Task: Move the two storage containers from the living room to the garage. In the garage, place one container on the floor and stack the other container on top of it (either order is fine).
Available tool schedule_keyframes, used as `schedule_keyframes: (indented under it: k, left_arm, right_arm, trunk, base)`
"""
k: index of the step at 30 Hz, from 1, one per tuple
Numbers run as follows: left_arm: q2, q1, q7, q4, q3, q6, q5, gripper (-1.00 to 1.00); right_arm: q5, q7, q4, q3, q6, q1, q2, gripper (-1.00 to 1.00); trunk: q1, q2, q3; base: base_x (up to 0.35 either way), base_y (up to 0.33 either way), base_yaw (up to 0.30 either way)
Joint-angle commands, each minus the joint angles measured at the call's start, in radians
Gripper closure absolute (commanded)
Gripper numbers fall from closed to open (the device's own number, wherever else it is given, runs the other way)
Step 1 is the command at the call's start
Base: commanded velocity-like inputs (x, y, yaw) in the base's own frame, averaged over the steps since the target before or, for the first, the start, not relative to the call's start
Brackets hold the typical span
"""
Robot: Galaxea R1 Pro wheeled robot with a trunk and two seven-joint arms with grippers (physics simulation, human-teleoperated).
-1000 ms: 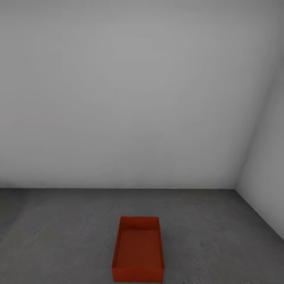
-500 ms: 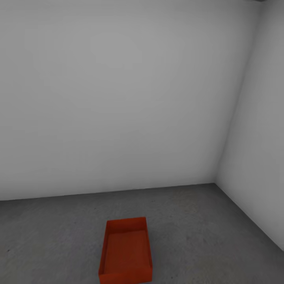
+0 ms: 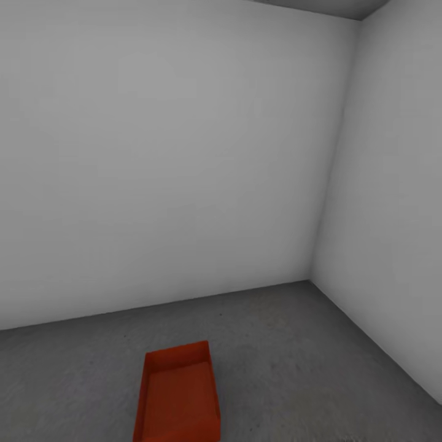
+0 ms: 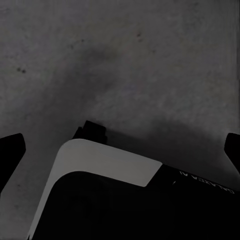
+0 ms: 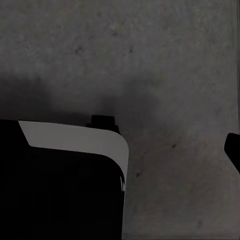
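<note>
One container set on the garage floor, second not yet stacked.

The orange-red container lies on the concrete floor low in the head view, long axis running away toward the white wall. Both wrist views look down on bare concrete. The left pincer is spread wide and empty; the right pincer's state cannot be told.

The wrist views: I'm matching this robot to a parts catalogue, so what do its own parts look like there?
Left end effector: black fingertips at the frame's edges. Below it, a black body with a curved white panel and faint lettering. The right wrist view shows a similar white panel.
</note>
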Motion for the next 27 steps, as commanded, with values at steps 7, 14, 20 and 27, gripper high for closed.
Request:
schedule_keyframes:
  k: [7,14,20,27]
  left_arm:
    - [-0.001,-0.001,0.002,0.0,-0.006,0.002,0.007,-1.0]
    - [-0.001,-0.001,0.001,0.0,-0.006,0.003,0.004,-1.0]
    - [-0.002,-0.001,0.001,0.001,-0.006,0.002,0.006,-1.0]
    - [-0.002,-0.001,0.001,0.001,-0.006,0.001,0.006,-1.0]
  right_arm:
    - [-0.001,-0.003,0.003,0.008,-0.005,-0.001,0.0,-1.0]
    - [-0.001,-0.003,0.003,0.008,-0.005,-0.001,0.002,-1.0]
    - [-0.001,-0.003,0.003,0.008,-0.005,-0.001,0.004,-1.0]
    - [-0.001,-0.003,0.003,0.008,-0.004,-0.001,0.004,-1.0]
  trunk:
    - [0.0,-0.001,0.006]
    - [0.0,-0.001,0.015]
    - [0.0,-0.001,0.023]
    - [0.0,-0.001,0.032]
  base:
    - [0.0,0.0,-0.217]
    - [0.0,0.0,-0.163]
    - [0.0,0.0,-0.13]
    - [0.0,0.0,-0.127]
